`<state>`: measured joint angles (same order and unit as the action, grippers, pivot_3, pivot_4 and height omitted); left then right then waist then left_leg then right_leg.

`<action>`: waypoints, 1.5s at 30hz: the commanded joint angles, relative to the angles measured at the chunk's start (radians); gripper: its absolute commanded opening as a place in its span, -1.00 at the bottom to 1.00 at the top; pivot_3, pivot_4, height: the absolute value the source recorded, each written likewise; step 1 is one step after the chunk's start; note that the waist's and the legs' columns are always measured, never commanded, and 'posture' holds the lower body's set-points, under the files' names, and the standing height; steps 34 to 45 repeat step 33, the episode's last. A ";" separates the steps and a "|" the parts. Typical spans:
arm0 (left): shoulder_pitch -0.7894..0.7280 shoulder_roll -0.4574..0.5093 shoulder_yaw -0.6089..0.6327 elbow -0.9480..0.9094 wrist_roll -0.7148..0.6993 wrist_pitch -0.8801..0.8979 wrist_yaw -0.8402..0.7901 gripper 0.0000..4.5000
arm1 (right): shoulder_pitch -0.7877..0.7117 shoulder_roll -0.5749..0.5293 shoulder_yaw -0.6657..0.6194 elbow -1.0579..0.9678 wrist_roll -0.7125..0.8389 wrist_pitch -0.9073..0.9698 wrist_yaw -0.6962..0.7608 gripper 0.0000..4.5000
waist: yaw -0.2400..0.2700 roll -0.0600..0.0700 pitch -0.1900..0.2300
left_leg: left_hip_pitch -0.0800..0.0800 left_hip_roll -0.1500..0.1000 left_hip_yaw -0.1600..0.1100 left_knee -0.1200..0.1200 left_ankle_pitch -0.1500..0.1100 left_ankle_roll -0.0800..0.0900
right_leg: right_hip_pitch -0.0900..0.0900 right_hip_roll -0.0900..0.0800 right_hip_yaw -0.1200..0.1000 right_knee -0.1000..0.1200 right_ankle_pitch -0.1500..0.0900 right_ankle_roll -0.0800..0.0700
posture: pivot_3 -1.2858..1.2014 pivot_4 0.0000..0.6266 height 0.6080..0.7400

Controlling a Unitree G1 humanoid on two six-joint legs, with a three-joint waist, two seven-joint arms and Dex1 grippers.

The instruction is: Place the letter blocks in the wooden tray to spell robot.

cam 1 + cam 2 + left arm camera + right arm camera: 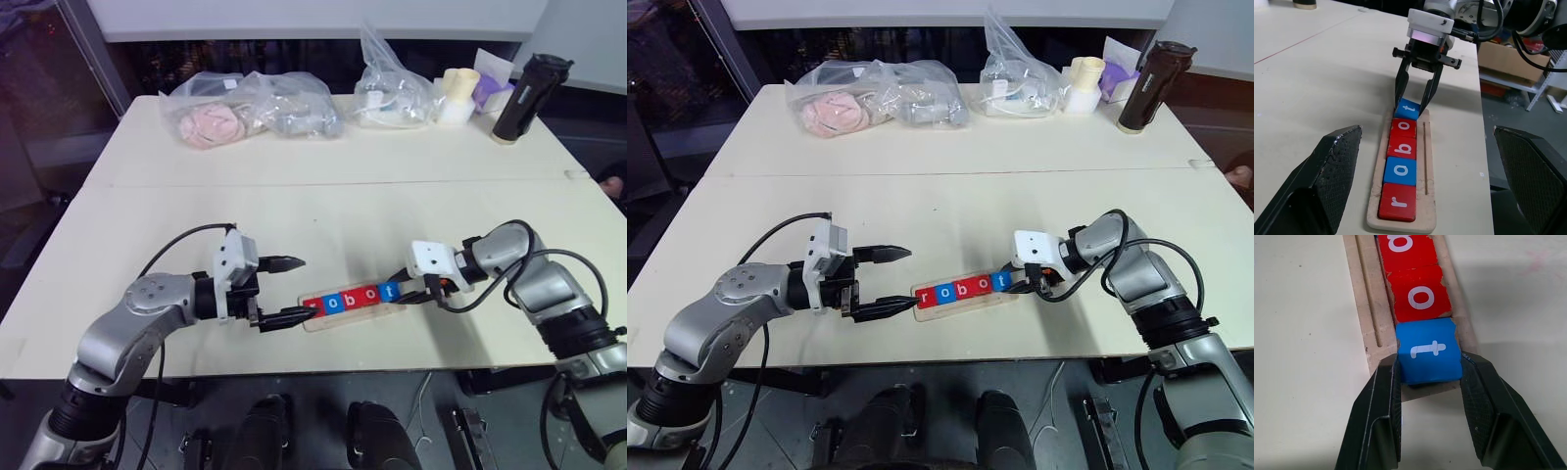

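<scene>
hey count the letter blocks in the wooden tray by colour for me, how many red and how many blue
Red blocks: 3 (r, b, second o)
Blue blocks: 2 (first o, t)
Total: 5, all in the wooden tray

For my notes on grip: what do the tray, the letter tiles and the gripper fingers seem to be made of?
The wooden tray: pale unfinished wood, matte, with rough edges. The letter blocks: probably painted wood, since red paint is chipped at the edges in the right wrist view; letters look printed white. The right gripper, shut on the t block, has black fingers with textured, perhaps rubbery pads.
</scene>
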<state>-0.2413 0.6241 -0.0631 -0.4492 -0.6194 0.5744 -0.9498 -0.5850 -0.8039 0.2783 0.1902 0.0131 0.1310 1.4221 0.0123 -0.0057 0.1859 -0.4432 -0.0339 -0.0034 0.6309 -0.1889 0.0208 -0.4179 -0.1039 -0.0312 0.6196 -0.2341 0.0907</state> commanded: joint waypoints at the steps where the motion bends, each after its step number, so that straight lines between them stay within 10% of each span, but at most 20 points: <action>1: 0.001 -0.002 0.004 -0.012 0.003 -0.021 -0.002 1.00 | -0.007 -0.002 0.014 -0.019 -0.010 -0.006 0.007 -0.04 | 0.000 0.000 0.000 | 0.000 0.000 0.000 0.000 0.000 0.000 | 0.000 0.000 0.000 0.000 0.000 0.000 | 0.03 -0.52 0.77; 4: 0.001 -0.001 0.004 -0.011 0.004 -0.023 -0.003 1.00 | -0.010 -0.009 0.017 -0.023 -0.012 -0.001 0.013 0.64 | 0.000 0.000 0.000 | 0.000 0.000 0.000 0.000 0.000 0.000 | 0.000 0.000 0.000 0.000 0.000 0.000 | 0.03 -0.52 0.77; 21: -0.005 -0.006 -0.003 -0.001 0.007 -0.029 -0.002 1.00 | -0.065 -0.039 -0.114 -0.061 0.073 0.155 -0.036 0.64 | 0.001 0.000 0.000 | 0.000 0.000 0.000 0.000 0.000 0.000 | 0.000 0.000 0.000 0.000 0.000 0.000 | 0.03 -0.52 0.77; 33: 0.025 0.049 0.041 -0.013 -0.019 0.017 0.012 1.00 | 0.336 -0.160 -0.419 -0.541 0.257 0.465 -0.199 0.64 | 0.000 0.000 0.000 | -0.001 0.000 0.000 0.000 -0.002 -0.001 | -0.001 -0.003 0.000 -0.001 0.000 0.000 | 0.03 -0.52 0.77; 45: 0.025 0.049 0.041 -0.013 -0.019 0.017 0.012 1.00 | 0.336 -0.160 -0.419 -0.541 0.257 0.465 -0.199 0.64 | 0.000 0.000 0.000 | -0.001 0.000 0.000 0.000 -0.002 -0.001 | -0.001 -0.003 0.000 -0.001 0.000 0.000 | 0.03 -0.52 0.77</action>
